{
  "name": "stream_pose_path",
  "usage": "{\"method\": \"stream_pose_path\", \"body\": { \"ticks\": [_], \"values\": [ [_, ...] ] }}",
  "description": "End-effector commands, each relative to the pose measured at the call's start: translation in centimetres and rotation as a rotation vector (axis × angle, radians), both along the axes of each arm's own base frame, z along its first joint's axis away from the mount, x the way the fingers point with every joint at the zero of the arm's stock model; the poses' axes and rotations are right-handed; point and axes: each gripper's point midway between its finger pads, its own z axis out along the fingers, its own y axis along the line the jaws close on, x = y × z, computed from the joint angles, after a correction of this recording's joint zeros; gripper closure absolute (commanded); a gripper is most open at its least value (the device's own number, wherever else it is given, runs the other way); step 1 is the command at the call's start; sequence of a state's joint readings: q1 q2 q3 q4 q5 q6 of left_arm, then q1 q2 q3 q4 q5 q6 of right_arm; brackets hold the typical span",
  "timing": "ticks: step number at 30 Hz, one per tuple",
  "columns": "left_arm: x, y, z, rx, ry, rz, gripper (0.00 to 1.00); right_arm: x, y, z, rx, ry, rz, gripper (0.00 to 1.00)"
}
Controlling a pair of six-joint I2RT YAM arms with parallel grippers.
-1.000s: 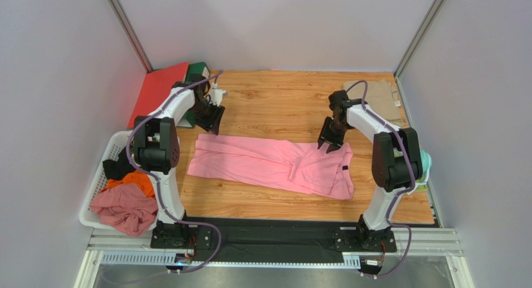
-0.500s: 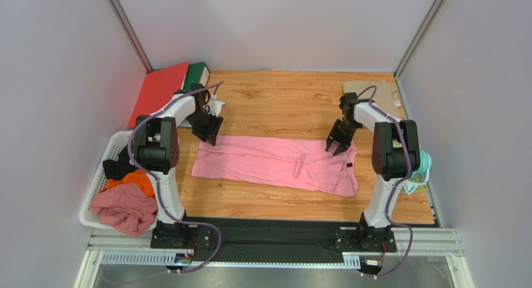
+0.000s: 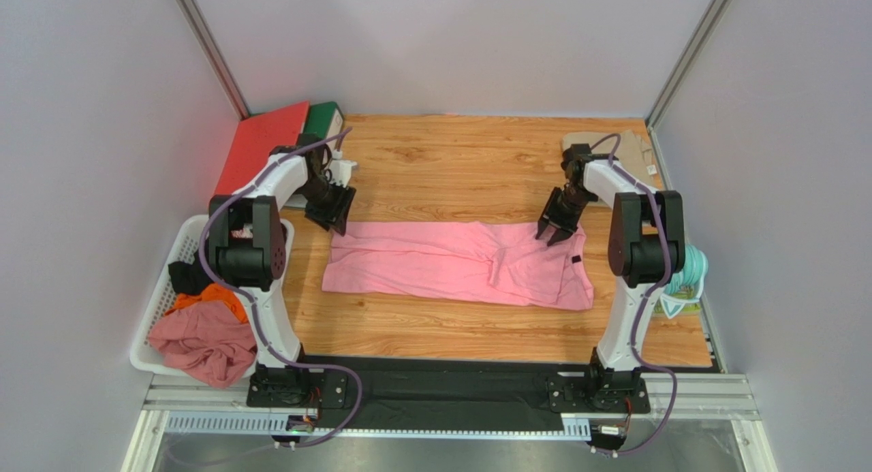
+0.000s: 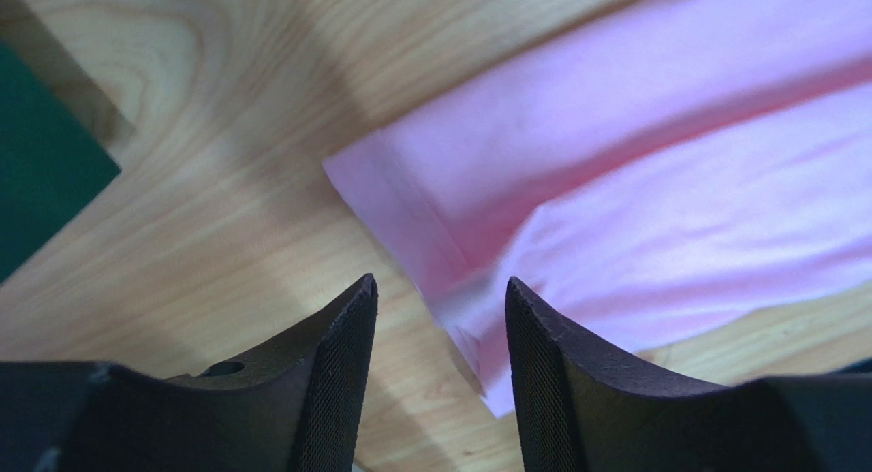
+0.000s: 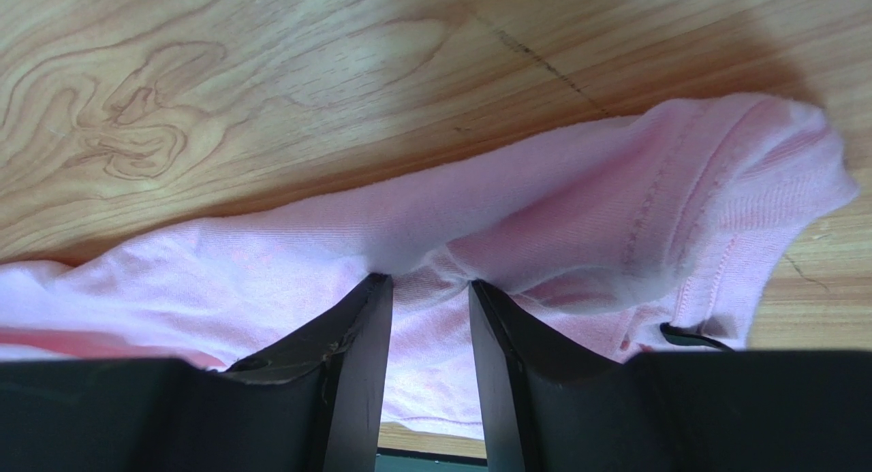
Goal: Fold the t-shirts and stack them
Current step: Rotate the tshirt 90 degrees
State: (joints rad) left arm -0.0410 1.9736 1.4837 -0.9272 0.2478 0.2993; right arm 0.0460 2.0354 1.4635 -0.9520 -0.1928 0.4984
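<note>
The pink t-shirt [image 3: 450,268] lies long-ways across the desk [image 3: 461,166], one end under each arm. The right claw [image 5: 430,283] is nipped onto a pucker of cloth near the collar end. The left claw [image 4: 438,288] hangs open at the hem corner, gripping nothing.

Claw [image 5: 428,282] pinching raised fold of pink t-shirt [image 5: 307,237]; wooden table [image 5: 256,63] beyond.

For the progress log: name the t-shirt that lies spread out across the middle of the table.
The light pink t-shirt, stretched out long and flat. The khaki-beige t-shirt lies off in the far right corner instead.
</note>
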Motion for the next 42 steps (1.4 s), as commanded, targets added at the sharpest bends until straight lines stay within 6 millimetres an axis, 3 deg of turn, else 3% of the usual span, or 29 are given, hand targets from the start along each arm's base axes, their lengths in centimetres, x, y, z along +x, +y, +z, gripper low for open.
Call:
{"method": "stream_pose_path", "body": {
  "ticks": [1,10,15,19,24,36,42],
  "values": [
    [-1.8,-1.9,4.5,-0.081,-0.074,-0.035,0.43,0.3,1.2,0.8,0.02,-0.063,0.045,0.61],
    [-5.8,-2.0,2.4,-0.077,-0.008,-0.053,0.43,-0.5,2.3,3.9,-0.02,-0.12,0.089,0.61],
    [-4.3,-1.5,2.5,-0.053,-0.041,-0.014,0.43,-0.7,4.1,5.6,-0.018,-0.161,0.141,0.61],
    [-1.5,-1.6,3.4,-0.049,-0.08,-0.005,0.43,-1.5,5.1,5.7,-0.022,-0.164,0.175,0.61],
    [0.2,-1.6,4.0,-0.048,-0.09,0.0,0.43,-2.2,5.7,5.4,-0.02,-0.16,0.187,0.61],
    [-2.0,-0.8,1.3,-0.013,-0.032,0.005,0.43,-2.2,5.9,6.3,-0.01,-0.187,0.183,0.62],
    [-1.7,-0.8,0.9,-0.013,-0.029,0.005,0.43,-2.5,6.0,6.3,-0.002,-0.187,0.18,0.64]
  ]
}}
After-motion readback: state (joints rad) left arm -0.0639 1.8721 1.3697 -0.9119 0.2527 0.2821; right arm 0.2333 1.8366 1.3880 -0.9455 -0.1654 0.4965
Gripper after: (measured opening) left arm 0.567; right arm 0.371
